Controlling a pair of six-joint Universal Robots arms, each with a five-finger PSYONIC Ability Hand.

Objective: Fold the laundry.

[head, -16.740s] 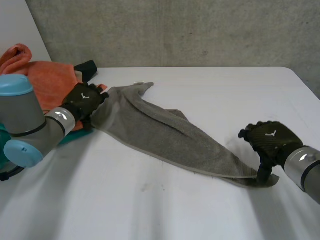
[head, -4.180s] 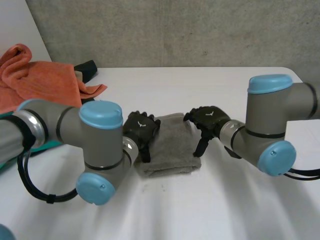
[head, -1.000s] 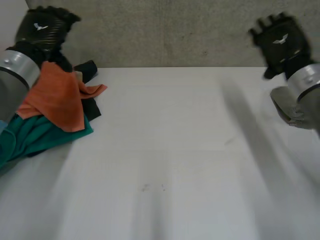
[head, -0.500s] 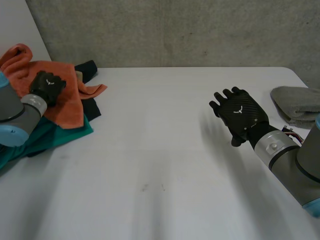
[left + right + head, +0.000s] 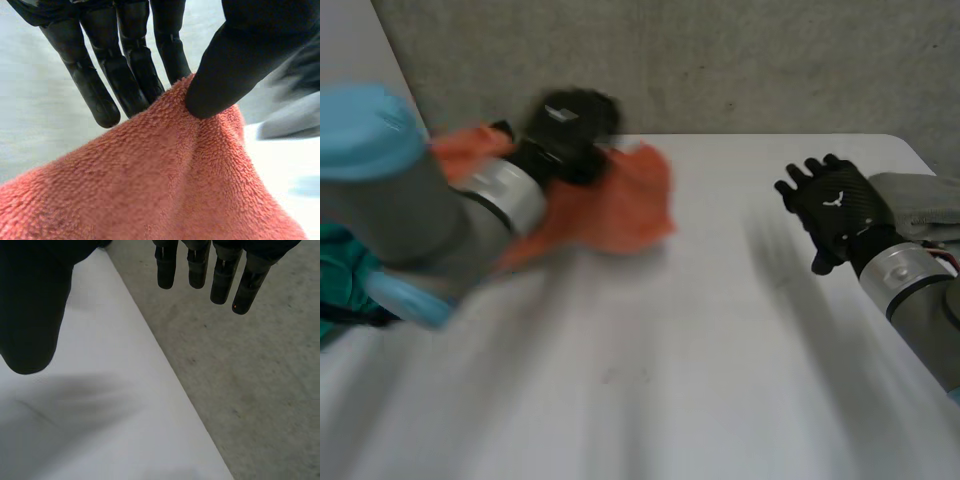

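The left hand (image 5: 570, 120) is holding an orange towel (image 5: 630, 205). It is reaching out over the far left part of the white surface (image 5: 650, 380). The towel is hanging down from the hand and spreading out toward the middle. I cannot tell if the towel is touching the surface.

In the left wrist view, the fingers (image 5: 127, 75) are lying straight behind the towel's top edge. The thumb (image 5: 235, 65) is pressing on the front of it. So the left hand is pinching the fluffy towel between its thumb and fingers. The rest of the towel is falling away below the palm.

The big left arm (image 5: 410, 210) is coming in from the left side. A teal cloth (image 5: 338, 275) is peeking out beside it, at the left edge of the surface.

The right hand (image 5: 835, 205) is hanging in the air over the right side of the surface, well apart from the orange towel. Its fingers are sticking out straight and spread, and it is holding nothing. In the right wrist view, its fingertips (image 5: 200, 265) and its thumb (image 5: 30, 310) are standing wide apart, with bare surface and grey concrete showing between them.

A grey towel (image 5: 915, 200) is lying folded at the right edge of the surface. It is sitting just beside the right arm (image 5: 920, 300), near the wrist. A grey wall (image 5: 720, 60) is standing behind the surface.
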